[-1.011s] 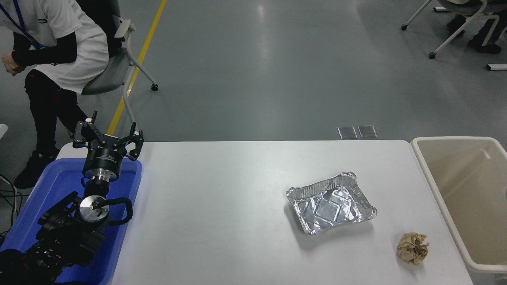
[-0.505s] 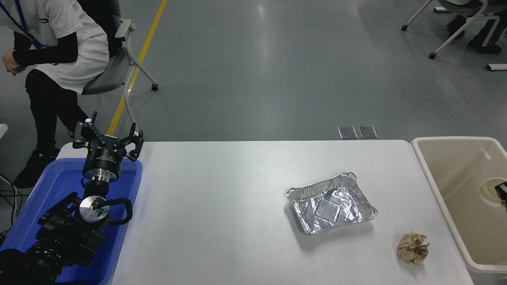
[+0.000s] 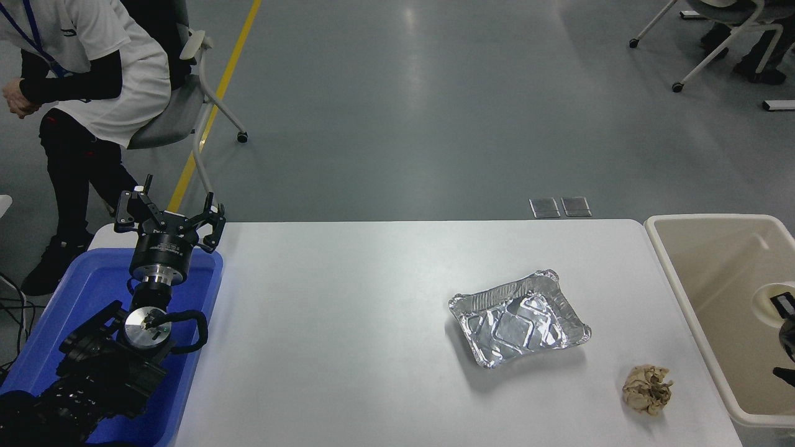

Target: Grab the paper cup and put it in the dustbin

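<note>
The fingers of the right gripper (image 3: 784, 335) show only as black tips at the picture's right edge, one lying across the paper cup (image 3: 770, 299), so whether they grip it or stand apart cannot be told. The cup sits within the outline of the dustbin (image 3: 695, 292), its pale mouth facing up, partly cut off by the frame. The beige dustbin stands just beside the right end of the white table (image 3: 348, 323). On the table near that end lies a crumpled tan paper ball (image 3: 647, 388), with a silver foil tray (image 3: 519, 317) further in. At the far left, a blue tub (image 3: 81, 292) sits below the parked left gripper (image 3: 169, 218), fingers spread. Beyond the table stretches glossy grey floor with a yellow line (image 3: 217, 93); a person (image 3: 81, 87) sits on a wheeled chair (image 3: 186, 105).
</note>
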Controlling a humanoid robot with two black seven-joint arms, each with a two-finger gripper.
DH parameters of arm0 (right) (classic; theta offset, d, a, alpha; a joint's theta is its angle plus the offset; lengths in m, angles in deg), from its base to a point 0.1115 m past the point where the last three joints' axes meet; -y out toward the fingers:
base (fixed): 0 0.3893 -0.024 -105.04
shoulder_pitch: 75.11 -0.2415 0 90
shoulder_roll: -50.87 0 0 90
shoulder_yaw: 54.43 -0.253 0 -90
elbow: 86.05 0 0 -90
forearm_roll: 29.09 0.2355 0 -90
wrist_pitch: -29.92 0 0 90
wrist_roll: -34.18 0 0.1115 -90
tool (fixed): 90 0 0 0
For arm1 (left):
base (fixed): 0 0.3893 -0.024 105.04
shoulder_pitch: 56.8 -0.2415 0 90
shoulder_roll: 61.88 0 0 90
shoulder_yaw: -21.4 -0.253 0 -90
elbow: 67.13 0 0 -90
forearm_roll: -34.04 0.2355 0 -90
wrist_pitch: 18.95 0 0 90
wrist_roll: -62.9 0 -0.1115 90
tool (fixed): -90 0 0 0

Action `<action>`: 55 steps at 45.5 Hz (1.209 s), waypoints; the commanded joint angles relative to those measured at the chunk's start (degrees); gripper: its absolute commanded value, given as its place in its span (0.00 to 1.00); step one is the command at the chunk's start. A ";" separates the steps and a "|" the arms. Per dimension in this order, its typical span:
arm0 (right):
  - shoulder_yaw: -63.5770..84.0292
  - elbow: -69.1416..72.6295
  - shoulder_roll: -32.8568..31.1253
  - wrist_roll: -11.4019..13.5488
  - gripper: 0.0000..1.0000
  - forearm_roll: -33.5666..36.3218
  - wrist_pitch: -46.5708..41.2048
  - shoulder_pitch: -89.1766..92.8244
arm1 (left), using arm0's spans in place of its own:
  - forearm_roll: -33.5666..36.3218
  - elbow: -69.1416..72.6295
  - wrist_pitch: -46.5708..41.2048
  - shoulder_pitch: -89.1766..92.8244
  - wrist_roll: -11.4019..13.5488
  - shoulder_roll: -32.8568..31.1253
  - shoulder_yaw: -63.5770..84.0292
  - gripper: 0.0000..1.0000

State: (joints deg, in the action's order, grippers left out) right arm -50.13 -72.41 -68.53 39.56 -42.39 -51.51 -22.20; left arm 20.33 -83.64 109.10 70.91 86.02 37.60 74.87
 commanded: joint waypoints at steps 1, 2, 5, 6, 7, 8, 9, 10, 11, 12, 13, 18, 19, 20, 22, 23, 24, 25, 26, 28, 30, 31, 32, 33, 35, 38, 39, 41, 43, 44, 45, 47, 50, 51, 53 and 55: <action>0.36 -0.37 0.66 -0.02 0.00 -0.06 0.66 0.79 | 0.00 -0.01 0.00 0.00 0.00 0.01 -0.03 0.99; 0.45 -0.46 0.66 -0.02 0.04 -0.15 0.66 0.88 | 0.00 -0.01 0.00 0.00 0.00 0.01 -0.03 0.99; 0.45 -0.46 0.58 -0.02 0.09 -0.15 0.66 0.97 | 0.00 -0.01 0.00 0.00 0.00 0.01 0.06 0.99; 0.45 -0.55 0.58 -0.02 0.11 -0.15 0.66 0.97 | 0.00 -0.01 0.00 0.00 0.00 0.01 0.06 0.99; 0.45 -0.55 0.49 -0.02 0.16 -0.15 0.66 0.88 | 0.00 -0.01 0.00 0.00 0.00 0.01 -0.03 0.99; 0.54 -0.55 0.49 -0.02 0.23 -0.15 0.66 0.88 | 0.00 -0.01 0.00 0.00 0.00 0.01 -0.03 0.99; 0.45 -0.64 0.40 -0.02 0.30 -0.15 0.75 0.88 | 0.00 -0.01 0.00 0.00 0.00 0.01 -0.03 0.99; 0.45 -0.99 0.40 -0.02 0.37 -0.15 0.75 0.97 | 0.00 -0.01 0.00 0.00 0.00 0.01 -0.03 0.99; 0.45 -1.42 0.40 -0.02 0.45 -0.15 0.75 0.97 | 0.00 -0.01 0.00 0.00 0.00 0.01 -0.03 0.99; 0.54 -1.95 0.40 -0.02 0.52 -0.15 0.75 0.88 | 0.00 -0.01 0.00 0.00 0.00 0.01 -0.03 0.99; 0.54 -2.30 0.40 -0.02 0.61 -0.15 0.84 0.88 | 0.00 -0.01 0.00 0.00 0.00 0.01 -0.03 0.99; 0.45 -2.57 0.49 -0.02 0.84 -0.06 0.84 0.88 | 0.00 -0.01 0.00 0.00 0.00 0.01 0.06 0.99; 0.37 -2.57 0.49 -0.02 0.90 -0.06 0.84 0.88 | 0.00 -0.01 0.00 0.00 0.00 0.01 -0.03 0.99; 0.10 -2.57 0.49 -0.02 0.97 -0.06 0.84 0.79 | 0.00 -0.01 0.00 0.00 0.00 0.01 -0.03 0.99; -0.16 -2.57 0.49 -0.02 0.99 -0.06 0.84 0.71 | 0.00 -0.01 0.00 0.00 0.00 0.01 -0.03 0.99; -0.16 -2.57 0.49 -0.02 0.99 -0.06 0.84 0.79 | 0.00 -0.01 0.00 0.00 0.00 0.01 -0.03 0.99; -0.16 -2.48 0.49 -0.02 0.99 -0.06 0.84 0.79 | 0.00 0.08 0.00 0.00 0.00 0.01 0.06 0.99; -0.16 -2.48 0.49 -0.02 0.99 -0.06 0.84 0.79 | 0.00 -0.01 0.00 0.00 0.00 0.01 0.06 0.99; -0.16 -2.48 0.49 -0.02 1.00 -0.06 0.75 0.71 | 0.00 -0.01 0.00 0.00 0.00 0.01 -0.03 0.99; -0.25 -2.48 0.49 -0.02 1.00 -0.06 0.75 0.44 | 0.00 -0.01 0.00 0.00 0.00 0.01 -0.03 0.99; -0.25 -2.48 0.49 -0.02 1.00 0.02 0.75 0.35 | 0.00 -0.01 0.00 0.00 0.00 0.01 -0.03 0.99; -0.25 -2.48 0.40 -0.02 1.00 0.03 0.75 0.27 | 0.00 -0.01 0.00 0.00 0.00 0.01 0.06 0.99; -0.25 -2.48 0.40 -0.02 1.00 -0.06 0.75 0.09 | 0.00 -0.01 0.00 0.00 0.00 0.01 -0.03 0.99; -0.25 -2.57 0.40 -0.02 1.00 -0.06 0.75 0.00 | 0.00 -0.01 0.00 0.00 0.00 0.01 -0.03 0.99; -0.25 -2.57 0.49 0.07 1.00 0.02 0.66 -0.35 | 0.00 -0.01 0.00 0.00 0.00 0.01 0.06 0.99; 0.01 -2.48 0.49 0.16 1.00 -0.06 -0.04 -0.79 | 0.00 -0.01 0.00 0.00 0.00 0.01 -0.03 0.99; 0.19 -2.48 0.49 0.16 1.00 -0.06 -0.13 -0.88 | 0.00 -0.01 0.00 0.00 0.00 0.01 -0.03 0.99; 0.36 -2.31 0.58 0.25 1.00 -0.06 -0.13 -0.88 | 0.00 0.08 0.00 0.00 0.00 0.01 -0.03 0.99; 0.36 -2.22 0.58 0.25 1.00 -0.06 -0.13 -0.88 | 0.00 -0.01 0.00 0.00 0.00 0.01 -0.03 0.99; 0.36 -2.22 0.49 0.25 1.00 -0.06 -0.13 -0.79 | 0.00 -0.01 0.00 0.00 0.00 0.01 -0.03 0.99; 0.36 -2.31 0.58 0.25 1.00 -0.06 -0.13 -0.70 | 0.00 -0.01 0.00 0.00 0.00 0.01 -0.03 0.99; 0.45 -2.31 0.49 0.25 1.00 -0.06 -0.22 -0.53 | 0.00 -0.01 0.00 0.00 0.00 0.01 -0.03 0.99; 0.54 -1.78 0.40 0.25 1.00 -0.06 -0.22 -0.53 | -0.09 -0.01 0.00 0.00 0.00 -0.08 -0.03 0.99; 0.54 -1.69 0.31 0.33 1.00 -0.15 -0.22 -0.70 | -0.09 -0.01 0.00 -0.09 0.00 -0.08 -0.03 0.99; 0.45 -1.87 0.31 0.33 1.00 -0.15 -0.30 -0.79 | -0.09 0.08 0.00 -0.09 0.00 -0.08 -0.03 0.99; 0.45 -1.78 0.40 0.33 1.00 -0.15 -0.30 -0.96 | -0.09 0.08 0.00 0.00 0.00 -0.08 -0.03 0.99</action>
State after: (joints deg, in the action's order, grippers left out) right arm -49.80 -74.53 -68.06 39.79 -42.43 -51.56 -22.72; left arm 20.33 -83.64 109.10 70.91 86.02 37.59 74.86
